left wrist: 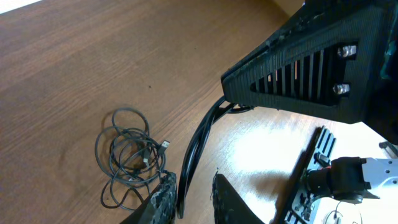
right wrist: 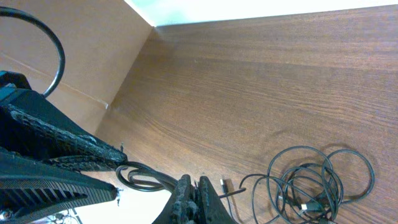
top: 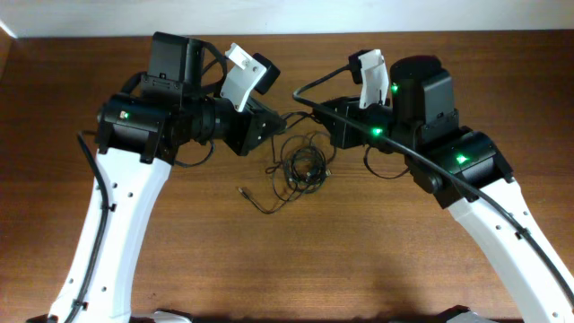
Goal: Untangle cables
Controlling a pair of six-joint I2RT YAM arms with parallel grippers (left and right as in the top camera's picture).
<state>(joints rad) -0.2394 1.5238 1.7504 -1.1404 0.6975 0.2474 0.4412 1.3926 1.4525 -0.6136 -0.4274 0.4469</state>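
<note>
On brown wooden table [top: 404, 260], between both arms: small knotted bundle of thin black cords [top: 303, 166], one loose plug-tipped end trailing off toward the left arm's side. Left tool [left wrist: 193, 199] high above the table, fingers slightly apart, with a doubled black cord [left wrist: 193, 155] running through the gap. Right tool [right wrist: 193, 196] pressed together, high above the bundle; whether pinching a strand, cannot tell.

We seem to be in a robotics lab: two white-and-black robot arms [top: 115, 235] with green lights [top: 461, 160] work at a wooden table [top: 359, 260] against a plain white wall [top: 287, 16].
</note>
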